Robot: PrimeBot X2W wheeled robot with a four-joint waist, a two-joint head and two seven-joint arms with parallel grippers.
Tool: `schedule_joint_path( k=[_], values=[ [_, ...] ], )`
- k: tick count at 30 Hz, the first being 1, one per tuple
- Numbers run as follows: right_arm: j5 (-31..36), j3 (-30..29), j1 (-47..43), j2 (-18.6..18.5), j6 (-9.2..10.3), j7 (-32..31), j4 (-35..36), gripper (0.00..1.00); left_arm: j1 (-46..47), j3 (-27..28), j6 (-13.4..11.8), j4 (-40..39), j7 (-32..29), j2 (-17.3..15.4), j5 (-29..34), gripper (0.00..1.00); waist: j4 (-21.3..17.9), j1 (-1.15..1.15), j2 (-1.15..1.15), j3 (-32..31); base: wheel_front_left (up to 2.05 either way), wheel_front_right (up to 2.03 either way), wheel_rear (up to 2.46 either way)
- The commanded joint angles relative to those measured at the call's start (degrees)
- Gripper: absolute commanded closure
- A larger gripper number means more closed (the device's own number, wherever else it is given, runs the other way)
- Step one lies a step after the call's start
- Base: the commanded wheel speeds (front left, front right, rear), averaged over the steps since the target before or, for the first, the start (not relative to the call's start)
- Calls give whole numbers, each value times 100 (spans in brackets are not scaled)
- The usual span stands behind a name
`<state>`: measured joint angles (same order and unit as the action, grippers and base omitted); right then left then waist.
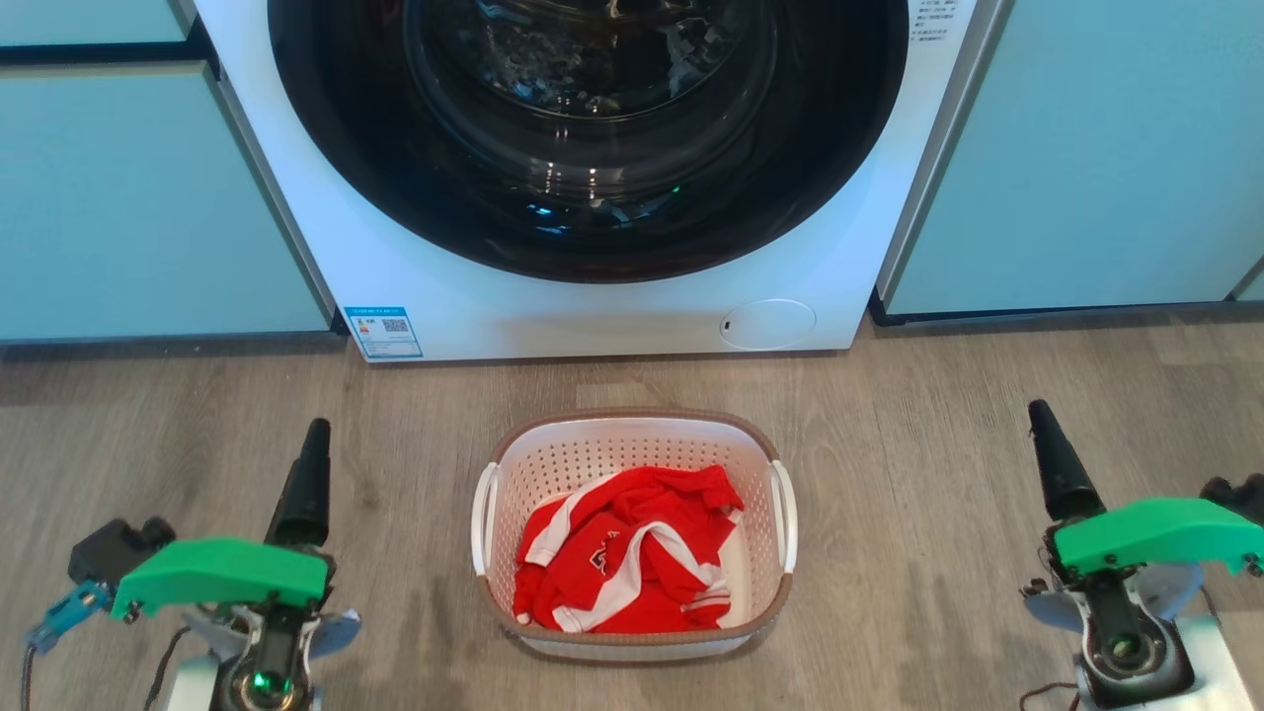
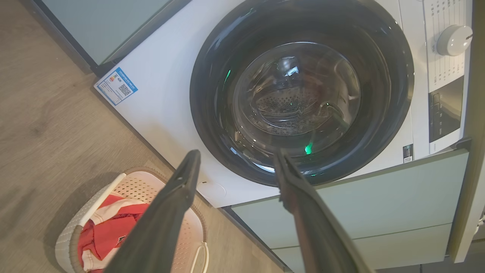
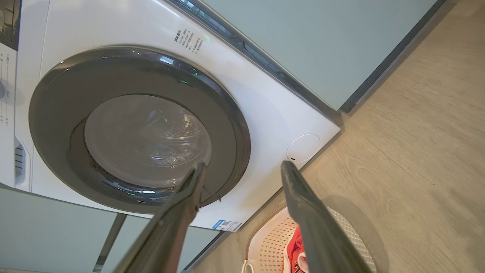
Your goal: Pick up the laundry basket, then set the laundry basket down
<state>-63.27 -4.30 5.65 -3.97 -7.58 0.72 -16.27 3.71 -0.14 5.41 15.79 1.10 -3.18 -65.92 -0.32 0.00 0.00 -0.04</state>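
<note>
Two pairs of fingers apart and empty: left gripper (image 2: 237, 153) and right gripper (image 3: 243, 163) flank the laundry basket (image 1: 632, 416), set on the floor (image 1: 889, 474) before the washing machine (image 1: 494, 306), touching neither.

My left gripper (image 2: 237, 155) sits low at 7 o'clock in the head view. Its 2 dark fingers (image 2: 170, 204) are parted, empty, and point toward 12. My right gripper (image 3: 243, 165) sits at 5 o'clock, also spread and empty, leaning toward 11. The left green wrist cover (image 1: 222, 578) and right green wrist cover (image 1: 1155, 533) cap the wrists.
</note>
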Motion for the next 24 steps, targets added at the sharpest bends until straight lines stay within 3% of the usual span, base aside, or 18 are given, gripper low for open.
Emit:
schedule_joint_path(
  k=[1,24],
  values=[
    [228,66,329,-130,3,100,215,0,396,14,-28,-222,61,-112,217,0,2,0,0,-3,0,0,0],
    [2469,460,499,-297,5,471,149,0,525,-272,-316,-282,432,-274,2268,0,-29,0,0,-57,0,0,0]
  ],
)
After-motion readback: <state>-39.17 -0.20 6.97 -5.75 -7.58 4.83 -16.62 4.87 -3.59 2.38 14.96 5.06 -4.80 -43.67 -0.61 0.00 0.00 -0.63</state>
